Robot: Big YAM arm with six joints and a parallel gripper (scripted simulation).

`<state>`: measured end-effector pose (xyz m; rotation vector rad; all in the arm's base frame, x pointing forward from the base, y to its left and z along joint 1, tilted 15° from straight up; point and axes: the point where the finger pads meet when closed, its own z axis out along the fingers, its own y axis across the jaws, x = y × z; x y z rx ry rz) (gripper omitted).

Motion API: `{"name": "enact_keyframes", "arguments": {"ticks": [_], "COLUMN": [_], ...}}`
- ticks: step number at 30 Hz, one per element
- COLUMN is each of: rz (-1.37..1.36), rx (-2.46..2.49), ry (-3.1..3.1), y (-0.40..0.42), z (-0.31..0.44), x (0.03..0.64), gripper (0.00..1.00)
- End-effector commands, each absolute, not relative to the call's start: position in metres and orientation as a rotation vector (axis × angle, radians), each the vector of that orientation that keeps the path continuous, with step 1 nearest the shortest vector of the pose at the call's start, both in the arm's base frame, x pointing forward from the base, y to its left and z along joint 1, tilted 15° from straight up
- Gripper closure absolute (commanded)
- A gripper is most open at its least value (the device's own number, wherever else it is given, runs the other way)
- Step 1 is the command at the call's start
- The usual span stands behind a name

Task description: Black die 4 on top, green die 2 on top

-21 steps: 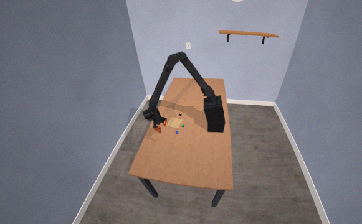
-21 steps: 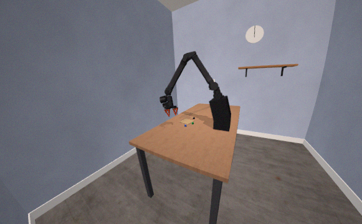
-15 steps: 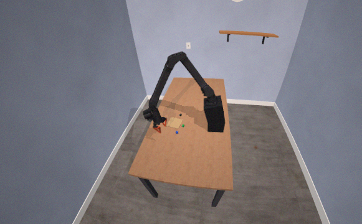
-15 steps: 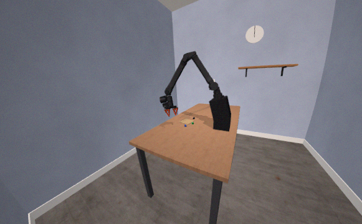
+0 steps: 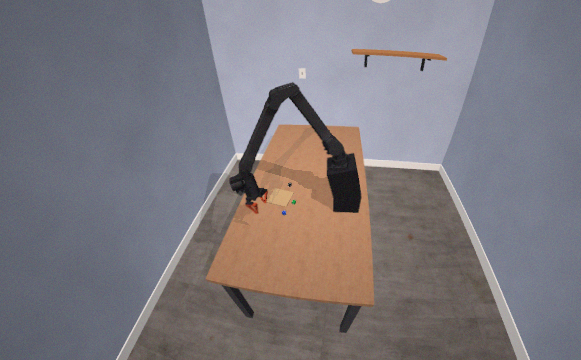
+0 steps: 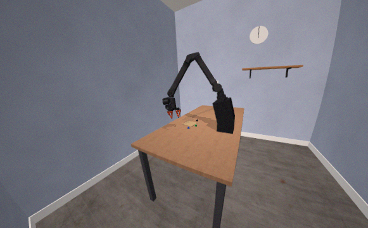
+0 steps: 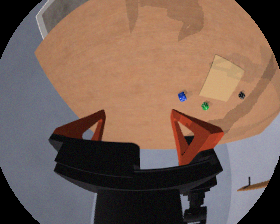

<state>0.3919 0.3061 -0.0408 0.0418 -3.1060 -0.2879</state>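
Observation:
A small tan mat [image 5: 280, 197] [image 6: 189, 123] [image 7: 221, 79] lies on the wooden table [image 5: 295, 255] [image 6: 199, 149] [image 7: 124, 63]. The black die [image 5: 290, 184] [image 6: 197, 120] [image 7: 241, 95] sits just off the mat's far corner. The green die [image 5: 293, 202] [image 6: 196, 125] [image 7: 205, 106] lies off the mat's right edge. The blue die [image 5: 284, 212] [image 6: 189, 128] [image 7: 181, 96] lies on the table in front of the mat. The dice are too small to read their faces. My gripper [image 5: 256, 202] [image 6: 173, 113] [image 7: 138, 113] is open and empty. It hangs well above the table's left edge, left of the mat.
The arm's black base block [image 5: 344, 184] [image 6: 224, 115] stands on the table to the right of the mat. The table's left edge is right under the gripper. A shelf [image 5: 398, 54] [image 6: 272, 67] hangs on the back wall.

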Motion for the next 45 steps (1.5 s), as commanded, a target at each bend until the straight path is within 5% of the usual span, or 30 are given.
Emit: {"name": "enact_keyframes", "arguments": {"ticks": [1,13,27,45], "rz": [-0.335,-0.301,-0.087,-0.055], "rx": [0.054,0.092,0.140,0.164], "ry": [-3.165,-3.286,-3.421,-3.432], "y": [0.288,0.137,-0.051,-0.064], "z": [-0.022,-0.038,-0.057,-0.056], "x": [0.412,0.440,0.394,0.391], "gripper": [0.00,0.00,0.00,0.00]}}
